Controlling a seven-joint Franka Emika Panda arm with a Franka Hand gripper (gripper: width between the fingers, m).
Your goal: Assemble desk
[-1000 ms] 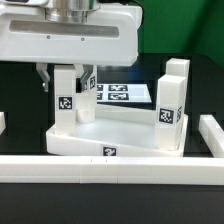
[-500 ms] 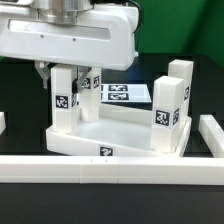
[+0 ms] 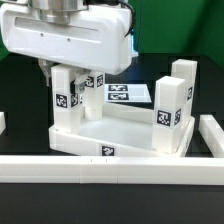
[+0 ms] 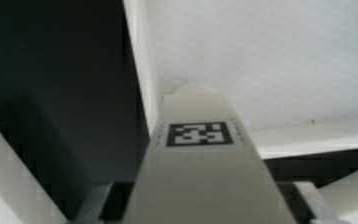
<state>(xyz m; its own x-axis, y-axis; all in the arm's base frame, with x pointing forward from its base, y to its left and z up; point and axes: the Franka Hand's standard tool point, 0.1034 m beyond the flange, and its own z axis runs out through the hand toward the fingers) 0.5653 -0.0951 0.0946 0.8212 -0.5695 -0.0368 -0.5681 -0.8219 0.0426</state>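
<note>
The desk top (image 3: pixel 120 130), a white tray with a raised rim, lies on the black table with white square legs standing up from its corners. My gripper (image 3: pixel 63 74) is shut on the upper part of the leg (image 3: pixel 64 100) at the exterior view's front left, which stands upright in its corner socket. In the wrist view this leg (image 4: pixel 201 150) runs away from the camera with a tag on its face, one finger (image 4: pixel 101 205) on each side, and the desk top (image 4: pixel 247 60) beyond it. A second leg (image 3: pixel 93 88) stands just behind, two more (image 3: pixel 168 108) on the right.
The marker board (image 3: pixel 128 93) lies flat behind the desk top. A long white border rail (image 3: pixel 110 167) runs along the front, with rail ends at the exterior view's right (image 3: pixel 212 135) and left (image 3: pixel 2 121). My white hand housing (image 3: pixel 70 35) hangs over the left legs.
My hand has turned about the upright leg while keeping hold of it, and the leg's tag has shifted slightly to the exterior view's left. The desk top and other legs have turned a little.
</note>
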